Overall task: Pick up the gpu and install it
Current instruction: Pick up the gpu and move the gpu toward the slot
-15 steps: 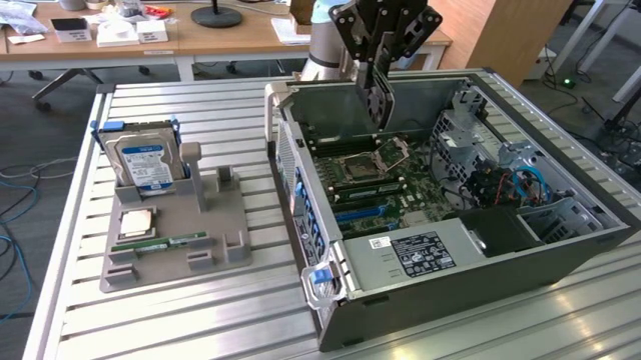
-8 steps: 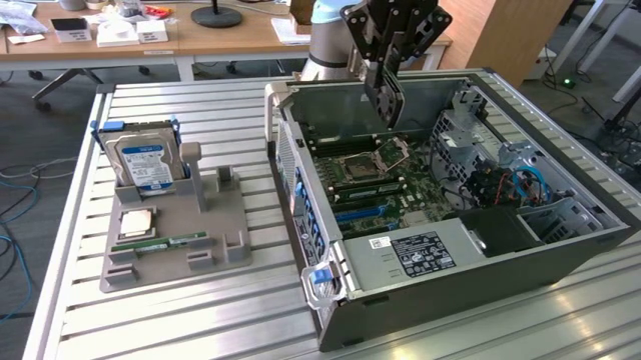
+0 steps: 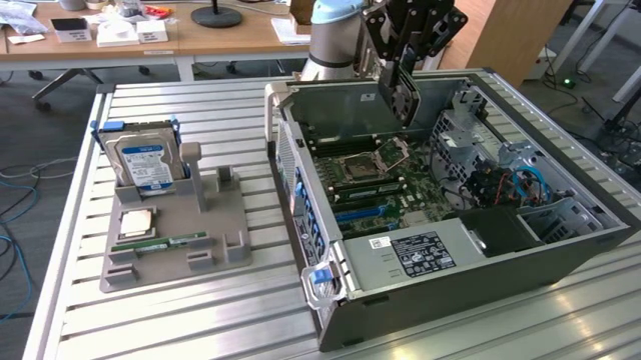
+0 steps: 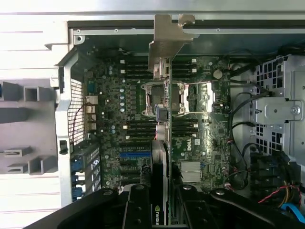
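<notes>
Over the open case (image 3: 470, 270), we are holding the gpu (image 4: 161, 167) edge-down, fingers (image 4: 138, 207) pinching it; any tilt risks its edge striking the motherboard (image 4: 109, 109).

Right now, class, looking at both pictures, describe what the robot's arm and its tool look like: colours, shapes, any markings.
The arm is a round silver-grey tube with a pale blue cap at its joint. The tool is black all over, built of flat angular plates, with two matte, square-edged fingers. No lettering or cable on them can be made out.
</notes>
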{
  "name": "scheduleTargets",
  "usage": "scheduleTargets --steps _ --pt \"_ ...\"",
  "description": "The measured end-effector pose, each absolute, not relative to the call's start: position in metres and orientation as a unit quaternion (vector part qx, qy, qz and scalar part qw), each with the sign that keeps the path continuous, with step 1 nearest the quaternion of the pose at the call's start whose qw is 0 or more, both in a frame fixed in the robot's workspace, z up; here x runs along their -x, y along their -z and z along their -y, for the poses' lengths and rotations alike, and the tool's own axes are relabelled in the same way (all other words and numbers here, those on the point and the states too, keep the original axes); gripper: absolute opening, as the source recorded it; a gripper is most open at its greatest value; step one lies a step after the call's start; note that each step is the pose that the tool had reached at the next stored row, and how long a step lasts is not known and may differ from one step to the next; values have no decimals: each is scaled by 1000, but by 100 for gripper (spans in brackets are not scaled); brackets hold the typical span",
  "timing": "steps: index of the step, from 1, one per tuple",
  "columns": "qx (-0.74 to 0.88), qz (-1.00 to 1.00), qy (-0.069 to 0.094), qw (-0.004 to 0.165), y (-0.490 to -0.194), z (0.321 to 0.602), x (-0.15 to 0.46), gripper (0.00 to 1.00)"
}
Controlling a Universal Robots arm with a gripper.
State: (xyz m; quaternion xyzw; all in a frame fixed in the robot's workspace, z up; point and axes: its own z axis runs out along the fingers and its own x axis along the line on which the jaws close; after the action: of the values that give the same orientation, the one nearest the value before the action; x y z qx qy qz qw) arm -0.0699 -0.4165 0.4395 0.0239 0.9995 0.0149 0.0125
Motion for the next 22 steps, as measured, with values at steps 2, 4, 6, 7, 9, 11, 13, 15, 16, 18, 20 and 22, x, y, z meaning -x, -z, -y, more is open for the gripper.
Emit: scheduleTargets --steps 2,4,6,7,9,11,13,15,16,18,20,22 --pt "-24 -1000 -15 13 -439 416 67 27" --pt "-24 -1000 -15 13 -440 416 63 27" --pt "-24 -1000 -15 13 -439 416 60 27" --pt "-24 -1000 -15 13 -439 416 56 27" --pt "-24 -1000 -15 13 -439 416 51 27" --pt "-24 -1000 -15 13 -439 416 48 27" --pt "-24 -1000 -15 13 -439 416 44 27" --pt "-24 -1000 -15 13 -439 416 41 27" --pt "-24 -1000 -15 13 -439 416 39 27" --pt "-24 -1000 -15 13 -439 416 36 27" --pt "-24 -1000 -15 13 -439 416 33 27" --pt "-23 -1000 -15 13 -439 416 29 27"
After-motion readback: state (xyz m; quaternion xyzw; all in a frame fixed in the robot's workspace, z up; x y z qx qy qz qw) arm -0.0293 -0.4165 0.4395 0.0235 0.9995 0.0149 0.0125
